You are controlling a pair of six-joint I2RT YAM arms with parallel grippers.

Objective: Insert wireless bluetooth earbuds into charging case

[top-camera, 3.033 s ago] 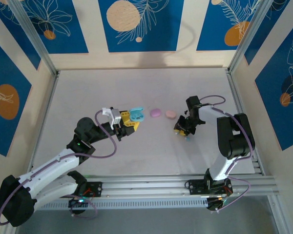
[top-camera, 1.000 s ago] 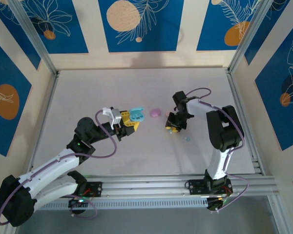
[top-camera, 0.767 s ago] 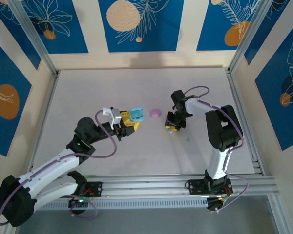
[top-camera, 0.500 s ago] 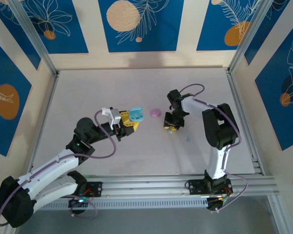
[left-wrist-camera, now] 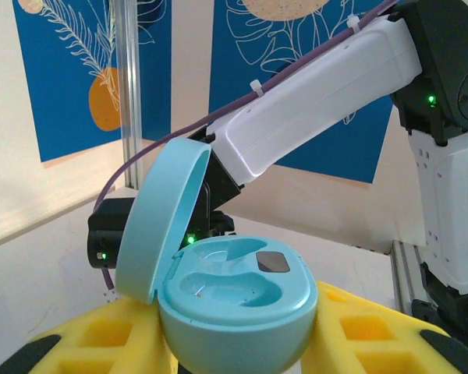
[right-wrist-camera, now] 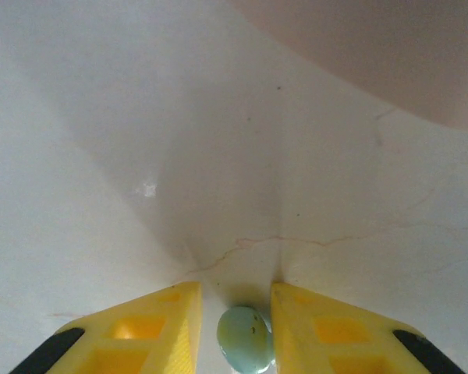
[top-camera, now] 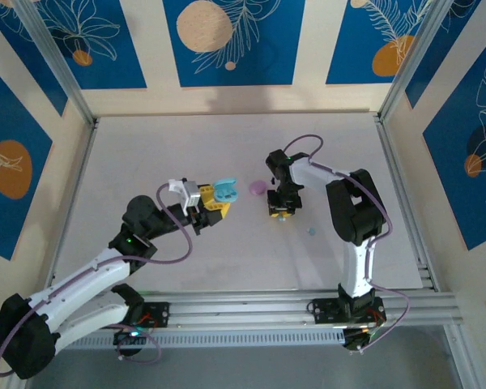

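Observation:
My left gripper [top-camera: 215, 201] is shut on a light blue charging case [top-camera: 226, 191], held off the table left of centre. In the left wrist view the case [left-wrist-camera: 234, 304] sits between the yellow fingers [left-wrist-camera: 359, 331] with its lid [left-wrist-camera: 160, 226] swung open to the left and both hollows bare. My right gripper [top-camera: 279, 209] hovers just right of it. Its yellow fingers [right-wrist-camera: 140, 331] stand open around a light blue earbud [right-wrist-camera: 244, 339], which presses against the right one. A second light blue earbud [top-camera: 311, 231] lies on the table.
A purplish-pink case [top-camera: 259, 187] lies between the two grippers. A blurred pinkish rounded shape [right-wrist-camera: 390, 54] fills the top right of the right wrist view. The right arm [left-wrist-camera: 320, 101] looms close behind the open case. Side walls and a metal rail [top-camera: 308, 304] bound the white table.
My right gripper has slid left across the table with the bud between its fingers, ending beside the purplish-pink case. The left arm and its case have not moved.

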